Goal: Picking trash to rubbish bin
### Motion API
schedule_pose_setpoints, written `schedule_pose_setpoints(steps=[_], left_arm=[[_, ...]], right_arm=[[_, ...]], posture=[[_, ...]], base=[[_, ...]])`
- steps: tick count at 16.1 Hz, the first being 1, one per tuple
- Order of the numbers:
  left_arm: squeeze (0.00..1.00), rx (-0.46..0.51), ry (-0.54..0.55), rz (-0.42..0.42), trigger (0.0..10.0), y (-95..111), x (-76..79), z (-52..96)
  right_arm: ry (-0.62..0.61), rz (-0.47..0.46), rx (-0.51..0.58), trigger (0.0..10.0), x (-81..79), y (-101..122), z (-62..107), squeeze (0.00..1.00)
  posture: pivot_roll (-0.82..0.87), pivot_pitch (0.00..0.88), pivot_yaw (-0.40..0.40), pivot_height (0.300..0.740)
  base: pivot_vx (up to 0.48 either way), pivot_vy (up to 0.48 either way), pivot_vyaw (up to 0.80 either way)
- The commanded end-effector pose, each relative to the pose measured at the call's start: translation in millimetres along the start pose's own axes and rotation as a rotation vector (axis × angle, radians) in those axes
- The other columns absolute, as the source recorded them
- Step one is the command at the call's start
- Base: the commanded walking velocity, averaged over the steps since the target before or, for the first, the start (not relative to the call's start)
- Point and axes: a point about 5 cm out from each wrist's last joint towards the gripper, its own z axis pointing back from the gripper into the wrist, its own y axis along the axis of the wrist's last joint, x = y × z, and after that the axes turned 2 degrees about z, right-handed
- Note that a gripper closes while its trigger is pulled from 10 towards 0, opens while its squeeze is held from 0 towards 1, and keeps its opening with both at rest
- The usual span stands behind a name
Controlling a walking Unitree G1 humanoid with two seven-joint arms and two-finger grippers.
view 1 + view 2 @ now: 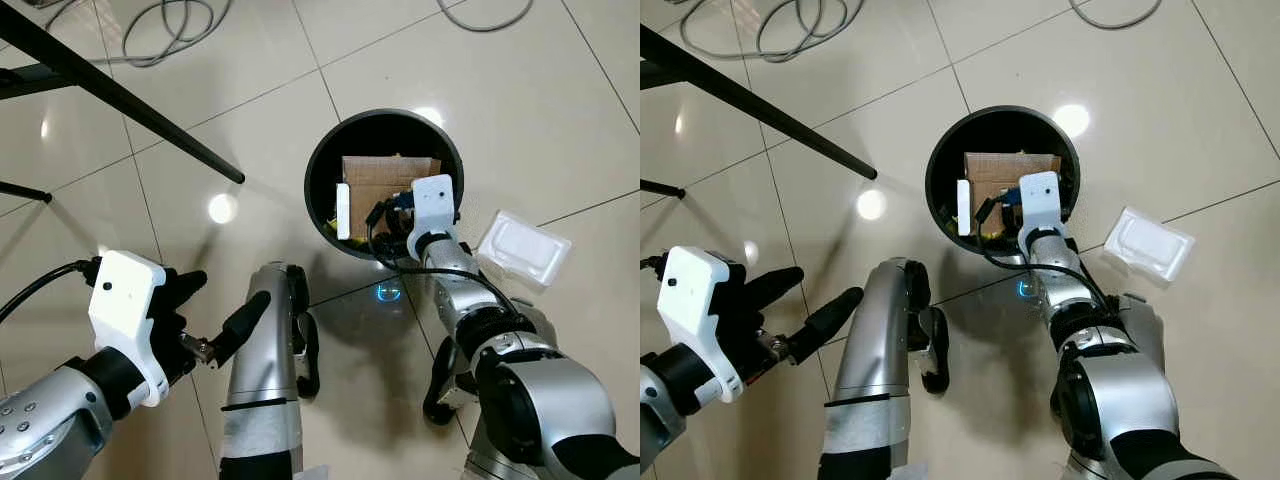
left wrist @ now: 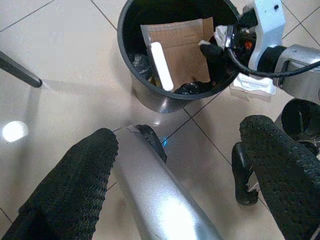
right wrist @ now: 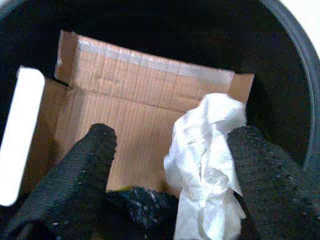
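The crumpled white tissue (image 3: 207, 165) lay against the right gripper's (image 3: 172, 172) spread fingers, inside the black rubbish bin (image 1: 322, 165). Cardboard (image 3: 135, 110) sat at twelve o'clock. The left gripper (image 1: 805, 305) gaped wide.

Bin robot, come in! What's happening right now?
Right gripper over bin, open, tissue against one finger. Left gripper open, idle. Foam tray on floor beside bin.

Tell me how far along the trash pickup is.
Done: cardboard and a white strip lie in the bin. In hand: right gripper, open over the bin, crumpled tissue against one finger. Left: white foam tray on the floor; left gripper open, idle.
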Motion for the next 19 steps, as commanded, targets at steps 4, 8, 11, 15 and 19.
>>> schedule_pose_setpoints(steps=[4,8,11,15,19], left_arm=[[0.00,-0.036,0.010,0.002,10.0,-4.9,-0.2,3.9],[0.00,-0.034,0.010,0.001,10.0,-4.3,-0.5,3.8],[0.00,-0.034,0.008,-0.001,10.0,-3.9,-0.5,3.3],[0.00,-0.031,0.006,-0.002,10.0,-3.3,-1.8,1.5],[0.00,-0.020,-0.005,0.010,10.0,-5.2,1.1,-5.1]], right_arm=[[0.083,0.051,-0.273,10.0,-17.6,-52.4,16.8,1.00],[0.019,0.025,-0.324,10.0,-8.8,-61.3,20.1,1.00],[-0.031,0.012,-0.273,10.0,-0.1,-51.7,15.8,0.96],[-0.144,0.030,-0.130,10.0,21.0,-30.2,9.4,0.00],[-0.212,0.057,-0.027,10.0,34.4,-19.8,9.5,0.00]], posture=[[0.50,0.728,0.275,0.524],[0.51,0.729,0.276,0.524],[0.51,0.724,0.277,0.524],[0.50,0.710,0.276,0.524],[0.45,0.676,0.247,0.524]], base=[[0.000,0.000,0.00],[0.000,0.000,0.00],[0.000,0.000,0.00],[0.000,0.000,0.00],[0.000,0.000,0.00]])
